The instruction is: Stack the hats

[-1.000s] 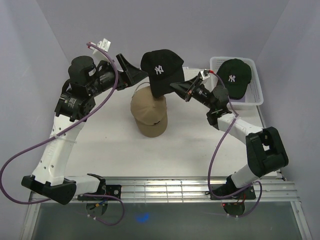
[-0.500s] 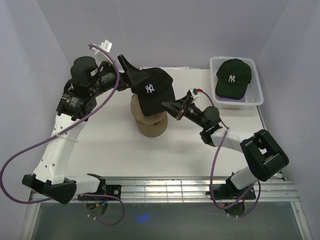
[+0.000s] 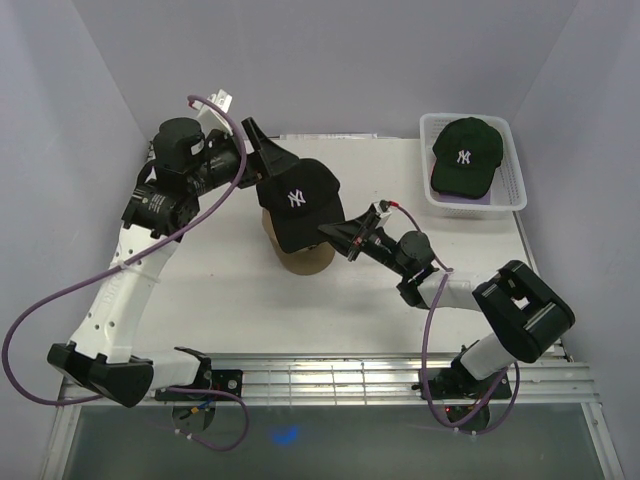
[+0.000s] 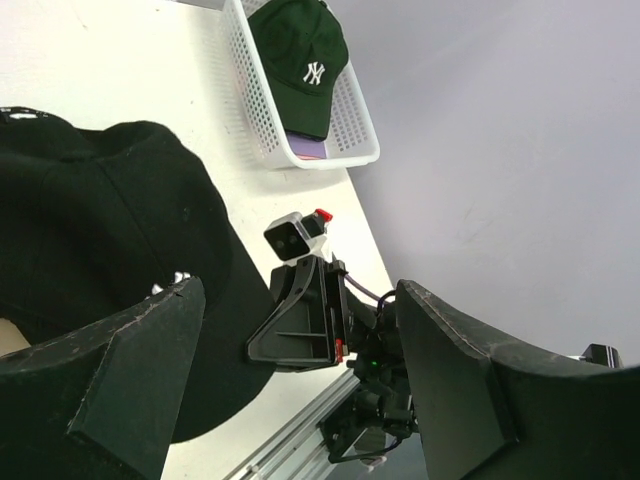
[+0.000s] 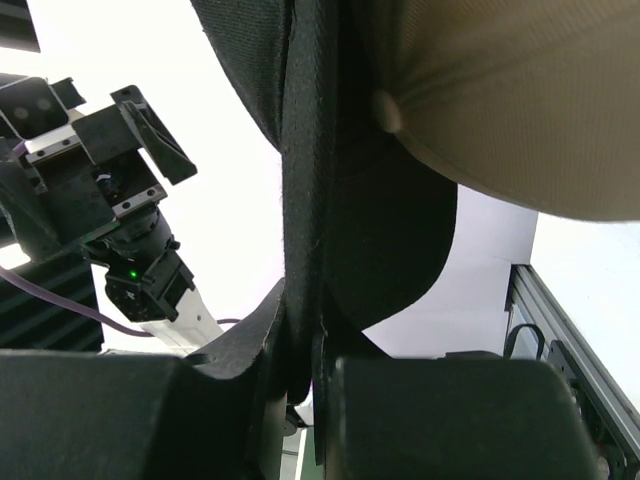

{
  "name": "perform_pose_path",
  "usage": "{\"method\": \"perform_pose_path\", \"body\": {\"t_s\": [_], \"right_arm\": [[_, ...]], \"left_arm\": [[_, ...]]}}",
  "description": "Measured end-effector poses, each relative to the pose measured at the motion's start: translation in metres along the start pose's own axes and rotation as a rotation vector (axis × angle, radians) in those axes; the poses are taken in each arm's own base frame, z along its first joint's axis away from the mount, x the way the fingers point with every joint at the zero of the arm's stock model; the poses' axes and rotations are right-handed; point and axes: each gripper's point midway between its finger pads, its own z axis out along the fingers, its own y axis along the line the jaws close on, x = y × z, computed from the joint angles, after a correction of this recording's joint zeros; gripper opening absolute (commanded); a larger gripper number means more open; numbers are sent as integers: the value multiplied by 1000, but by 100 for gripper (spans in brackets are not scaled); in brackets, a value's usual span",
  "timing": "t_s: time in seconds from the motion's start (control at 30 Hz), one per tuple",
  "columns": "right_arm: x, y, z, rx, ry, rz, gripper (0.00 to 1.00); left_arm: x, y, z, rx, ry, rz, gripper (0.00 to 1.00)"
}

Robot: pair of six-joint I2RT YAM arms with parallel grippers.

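Note:
A black cap (image 3: 298, 203) with a white logo rests over the tan cap (image 3: 306, 262) at the table's middle. My right gripper (image 3: 336, 236) is shut on the black cap's brim (image 5: 302, 190), and the tan cap (image 5: 510, 90) sits just beyond the brim. My left gripper (image 3: 270, 162) stands open at the black cap's back left, its fingers (image 4: 120, 380) spread wide, with the black cap (image 4: 100, 220) beside one of them and nothing between them. A dark green cap (image 3: 466, 155) lies in the white basket (image 3: 508, 200).
The basket (image 4: 345, 125) stands at the back right corner, with a lavender edge (image 3: 452, 201) showing under the green cap (image 4: 300, 60). Grey walls close in the table on three sides. A metal rail (image 3: 330, 380) runs along the near edge.
My right gripper has carried the black cap down and to the left, from above the tan cap onto it. The left gripper has shifted slightly toward the cap, still open.

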Motion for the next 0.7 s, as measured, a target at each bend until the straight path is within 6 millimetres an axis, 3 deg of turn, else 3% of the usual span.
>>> {"method": "perform_pose_path", "body": {"t_s": [0.43,0.7], "right_arm": [[9,-34,-7,74,-22,58,8],[11,-68,-16,136,-42,98,8]], "left_arm": [[18,26,13,-57,44,-8,88],[26,44,22,-100,63,3,87]]}}
